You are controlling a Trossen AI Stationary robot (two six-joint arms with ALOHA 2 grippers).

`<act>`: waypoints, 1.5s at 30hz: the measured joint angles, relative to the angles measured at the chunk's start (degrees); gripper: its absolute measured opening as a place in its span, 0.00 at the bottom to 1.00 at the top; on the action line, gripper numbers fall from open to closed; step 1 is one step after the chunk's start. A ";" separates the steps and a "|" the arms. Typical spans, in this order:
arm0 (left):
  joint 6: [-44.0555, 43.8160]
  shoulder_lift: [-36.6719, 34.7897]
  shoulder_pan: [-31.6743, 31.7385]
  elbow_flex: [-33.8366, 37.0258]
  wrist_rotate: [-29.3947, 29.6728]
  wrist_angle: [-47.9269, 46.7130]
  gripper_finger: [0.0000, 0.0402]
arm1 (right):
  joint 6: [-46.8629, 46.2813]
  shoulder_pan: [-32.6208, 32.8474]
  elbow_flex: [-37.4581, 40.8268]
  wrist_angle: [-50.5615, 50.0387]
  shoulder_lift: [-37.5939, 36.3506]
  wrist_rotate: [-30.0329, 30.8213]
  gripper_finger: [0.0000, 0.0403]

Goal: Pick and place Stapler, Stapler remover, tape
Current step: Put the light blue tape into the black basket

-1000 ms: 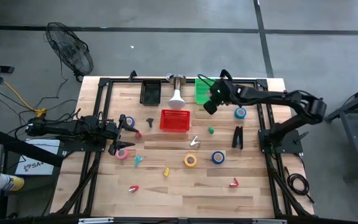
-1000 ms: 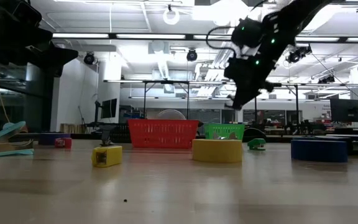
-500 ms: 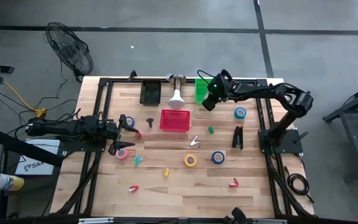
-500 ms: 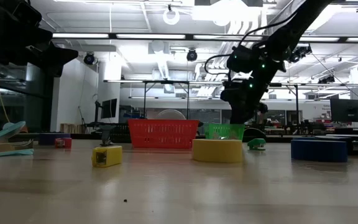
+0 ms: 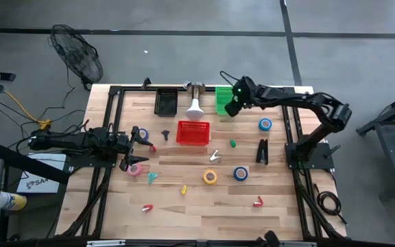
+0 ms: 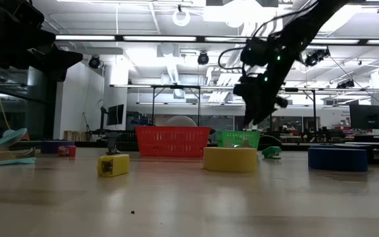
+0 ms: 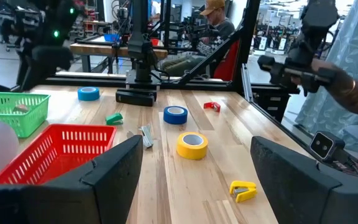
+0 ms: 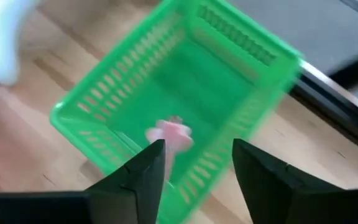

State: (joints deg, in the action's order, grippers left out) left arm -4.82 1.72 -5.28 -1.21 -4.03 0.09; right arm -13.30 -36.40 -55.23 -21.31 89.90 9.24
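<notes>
Above the green basket (image 5: 223,100) at the upper middle of the high view, the right gripper (image 5: 231,108) hangs with its fingers spread and nothing between them. Its wrist view looks down into that basket, where a small pink piece (image 8: 168,134) lies on the floor; it is too blurred to name. So one item seems delivered, as far as can be judged.

Much is left. On the boards lie a yellow tape (image 5: 210,177) and a blue tape (image 5: 240,173) at lower centre, another blue tape (image 5: 265,125) at right, a pink tape (image 5: 135,169) at left, and a black stapler (image 5: 262,151) right of centre. Small claw pieces, red (image 5: 258,202), yellow (image 5: 182,190) and green (image 5: 232,143), lie scattered. The red basket (image 5: 193,133) at centre looks empty in the left wrist view.

The left gripper (image 5: 130,143) waits at the left edge, fingers wide apart, holding nothing.
</notes>
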 joint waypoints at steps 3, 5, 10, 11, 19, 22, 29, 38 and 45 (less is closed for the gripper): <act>0.00 0.02 0.00 0.00 0.00 0.00 0.73 | -4.20 0.00 -0.91 -7.96 -2.85 3.05 0.45; 0.00 0.02 0.00 -0.02 0.00 -0.01 0.73 | -6.82 0.00 -0.95 -12.89 -5.02 5.98 0.45; 0.00 0.02 -0.02 -0.02 0.00 -0.02 0.73 | -14.53 0.02 1.02 -22.48 -10.11 11.40 0.44; 0.00 0.00 -0.01 -0.02 0.02 -0.02 0.73 | -15.82 0.08 1.74 -23.26 -10.98 11.37 0.44; 0.00 0.02 -0.02 -0.02 0.00 -0.02 0.73 | -23.51 1.42 10.56 -23.74 -13.52 7.94 0.44; 0.00 0.02 -0.01 -0.01 0.00 -0.02 0.73 | -25.16 2.04 13.55 -22.15 -13.52 6.52 0.44; 0.00 0.00 0.00 -0.02 0.00 -0.02 0.73 | -27.02 2.12 17.79 -18.64 -13.52 3.19 0.44; 0.00 0.02 -0.02 -0.02 0.00 -0.01 0.73 | -27.81 2.10 22.14 -13.58 -13.50 1.42 0.42; 0.00 0.01 -0.02 0.00 0.01 -0.02 0.73 | -27.66 2.08 23.07 -12.62 -13.52 1.98 0.33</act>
State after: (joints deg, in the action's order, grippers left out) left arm -4.82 1.73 -5.30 -1.21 -4.02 0.08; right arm -40.96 -34.33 -32.16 -33.92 76.38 11.22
